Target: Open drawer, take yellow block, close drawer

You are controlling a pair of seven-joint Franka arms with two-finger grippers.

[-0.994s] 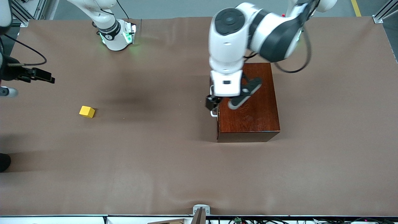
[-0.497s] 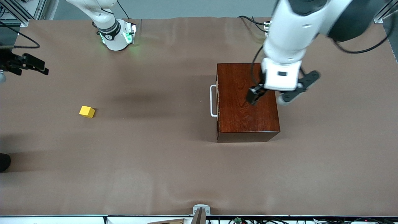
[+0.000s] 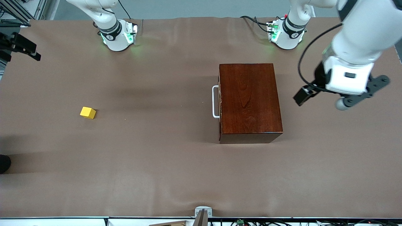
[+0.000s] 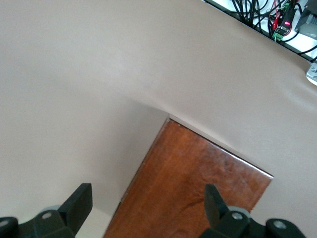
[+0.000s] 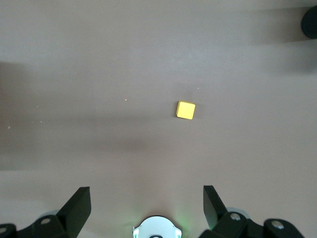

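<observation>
Drawer (image 3: pixel 220 103) shut in box (image 3: pixel 249 100); yellow block (image 3: pixel 88 112) out on bench (image 3: pixel 157 175), nearer camera, toward right arm's end. Left gripper (image 3: pixel 320 99) over bench beside box, fingers apart, empty; right gripper (image 3: pixel 19 48) high at bench edge, fingers apart, waiting. Task judged done: nothing next but parking.

A brown table (image 3: pixel 157 175) carries the wooden box (image 3: pixel 249 100) and, well apart, the yellow block (image 3: pixel 87 112).

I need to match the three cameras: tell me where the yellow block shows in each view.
Front view: the yellow block lies on the brown table cover, toward the right arm's end, apart from the wooden box.
Left wrist view: not in it; the wooden box, the cover and some cables past the table's edge show.
Right wrist view: the block lies alone on the cover.
Shared landmark: the brown table cover.
</observation>
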